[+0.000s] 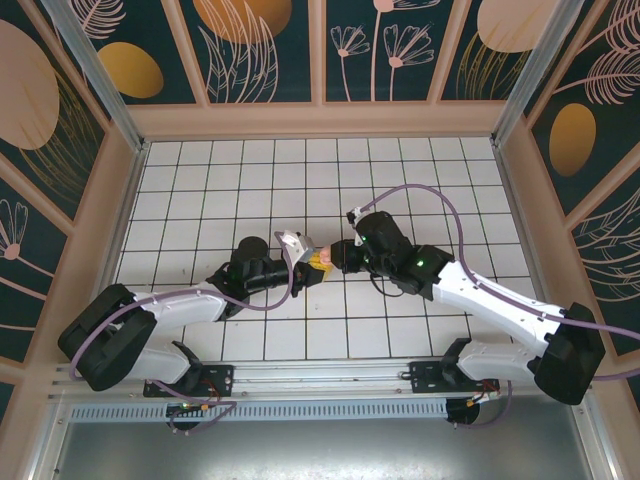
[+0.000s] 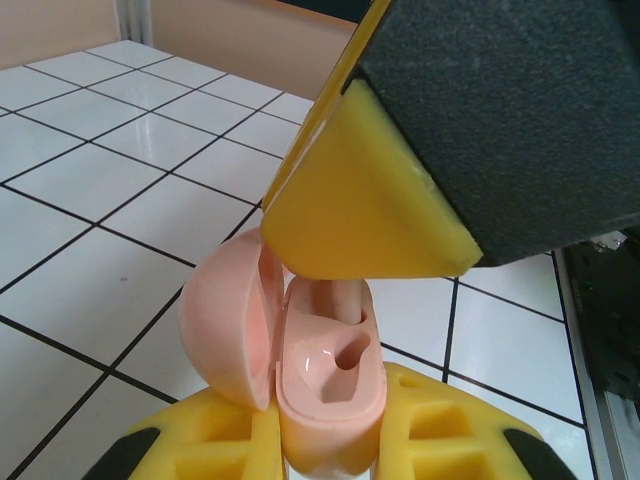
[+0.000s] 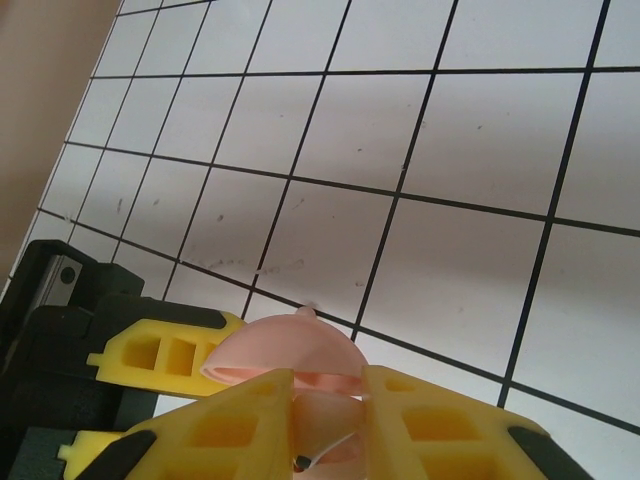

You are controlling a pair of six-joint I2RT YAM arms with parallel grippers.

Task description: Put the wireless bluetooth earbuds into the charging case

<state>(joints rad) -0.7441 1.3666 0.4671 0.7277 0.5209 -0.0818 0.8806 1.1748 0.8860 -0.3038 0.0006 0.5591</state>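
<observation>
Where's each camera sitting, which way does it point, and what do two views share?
Top external: above, behind the bases, looking down at the table; both arms show.
Left wrist: looks along the left gripper holding the charging case.
Right wrist: looks past the right gripper over the table.
Shared: both wrist views show the open case.

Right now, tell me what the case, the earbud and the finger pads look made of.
case: probably hard plastic; salmon pink and glossy, with highlights around its moulded well.
earbud: likely similar pale pink plastic; little of it shows.
pads: yellow and matte, with moulded pockets; foam or soft plastic, I cannot tell which.
</observation>
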